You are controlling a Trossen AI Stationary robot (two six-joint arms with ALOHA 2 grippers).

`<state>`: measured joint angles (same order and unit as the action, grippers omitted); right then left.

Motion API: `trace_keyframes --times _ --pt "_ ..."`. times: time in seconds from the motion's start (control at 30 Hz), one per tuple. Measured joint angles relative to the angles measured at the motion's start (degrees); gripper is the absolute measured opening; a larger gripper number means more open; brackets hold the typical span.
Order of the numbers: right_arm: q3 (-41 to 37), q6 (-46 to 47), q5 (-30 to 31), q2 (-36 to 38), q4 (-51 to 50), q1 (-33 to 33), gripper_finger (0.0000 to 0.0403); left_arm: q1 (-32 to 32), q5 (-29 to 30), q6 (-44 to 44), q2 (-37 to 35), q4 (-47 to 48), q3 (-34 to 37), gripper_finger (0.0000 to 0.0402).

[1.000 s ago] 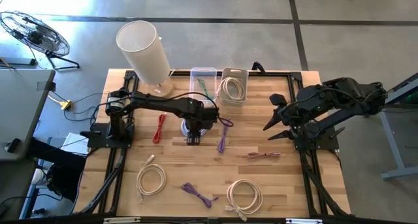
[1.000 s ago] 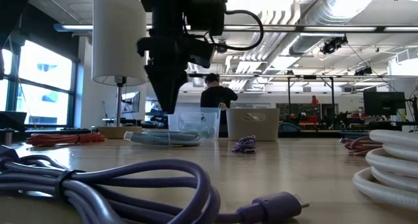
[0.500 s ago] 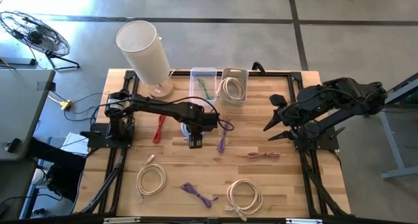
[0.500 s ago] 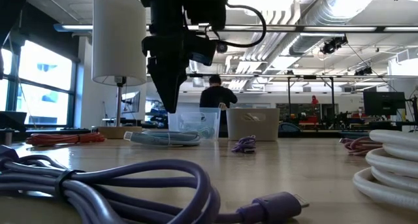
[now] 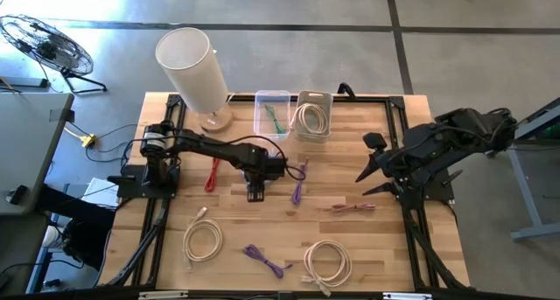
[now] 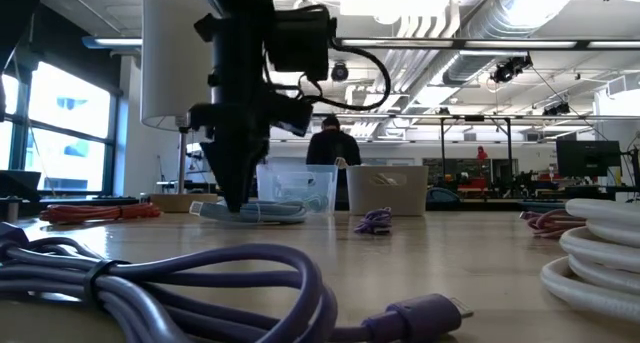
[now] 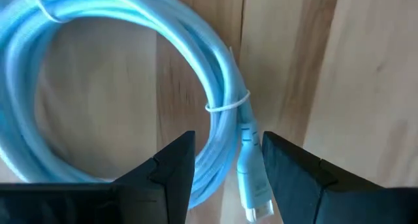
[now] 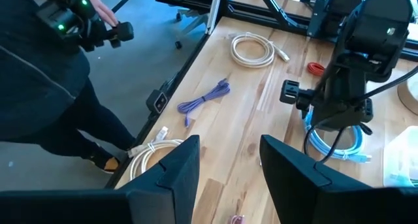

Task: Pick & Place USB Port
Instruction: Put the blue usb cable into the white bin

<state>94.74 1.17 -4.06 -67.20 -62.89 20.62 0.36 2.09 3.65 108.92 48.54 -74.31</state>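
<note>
A light blue coiled USB cable (image 7: pixel 130 61) lies flat on the wooden table (image 5: pixel 350 239) near its middle; it also shows in the low view (image 6: pixel 262 212) and the right wrist view (image 8: pixel 334 144). My left gripper (image 7: pixel 225 168) is open, points down and is low over the coil, in the high view (image 5: pixel 255 184) hiding most of it. Its fingers stand on either side of the coil's tied strands and plug (image 7: pixel 251 185). My right gripper (image 5: pixel 371 169) is open and empty above the table's right side.
Two clear bins (image 5: pixel 272 114) (image 5: pixel 311 116) and a white cylinder (image 5: pixel 192 68) stand at the far edge. Red (image 5: pixel 213 171), purple (image 5: pixel 298 179) (image 5: pixel 265 260), pink (image 5: pixel 353 207) and white (image 5: pixel 202 240) (image 5: pixel 327 262) cables lie around. A person (image 8: pixel 39 87) stands by the near edge.
My left gripper has gone down and a little toward the table's near edge, onto the light blue coil, staying open. My right arm has moved slightly toward the table's near edge. The cable has not moved.
</note>
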Motion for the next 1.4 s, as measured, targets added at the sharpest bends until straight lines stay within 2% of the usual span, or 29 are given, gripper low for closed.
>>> trace_keyframes --times 0.2,0.27,0.33,0.37,0.6,0.83,0.97,1.13,1.27,1.4 --pt "0.0 0.1 0.1 0.0 0.7 0.2 0.0153 0.0 0.9 -1.9 -0.2 -4.9 4.3 0.0162" --pt "0.0 0.1 0.1 0.0 0.7 0.2 0.0153 0.0 0.2 -2.8 -0.4 -5.9 5.4 0.0133" --pt "0.0 0.1 0.1 0.0 0.7 0.2 0.0153 0.0 -0.8 -4.8 -0.4 -6.5 6.4 0.0082" --pt "0.0 0.1 0.1 0.0 0.7 0.2 0.0153 0.0 -1.4 -5.3 -0.4 -6.8 6.8 0.0075" --pt "0.0 0.1 1.6 0.0 0.7 0.2 0.0153 0.2 -5.6 -5.9 -0.3 -7.8 7.1 0.0076" --pt "0.0 0.1 2.3 0.0 0.7 0.2 0.0153 -0.1 -10.2 -6.0 -2.3 -3.9 3.5 0.0076" --pt "0.0 1.8 2.1 0.2 0.8 0.4 0.0153 -0.7 -10.2 -6.1 -6.9 -2.6 1.0 0.0076" --pt "0.0 3.4 2.9 1.4 0.6 4.0 0.0153 -1.7 -8.4 -2.0 -15.7 -2.2 0.3 0.0076" --pt "0.1 2.9 7.6 1.7 0.8 7.2 0.0153 -4.8 -4.2 -1.4 -24.6 -7.3 0.3 0.0076" --pt "0.1 0.1 14.0 1.5 1.2 9.4 0.0153 -7.5 1.4 -3.7 -32.3 -17.5 0.2 0.0076"
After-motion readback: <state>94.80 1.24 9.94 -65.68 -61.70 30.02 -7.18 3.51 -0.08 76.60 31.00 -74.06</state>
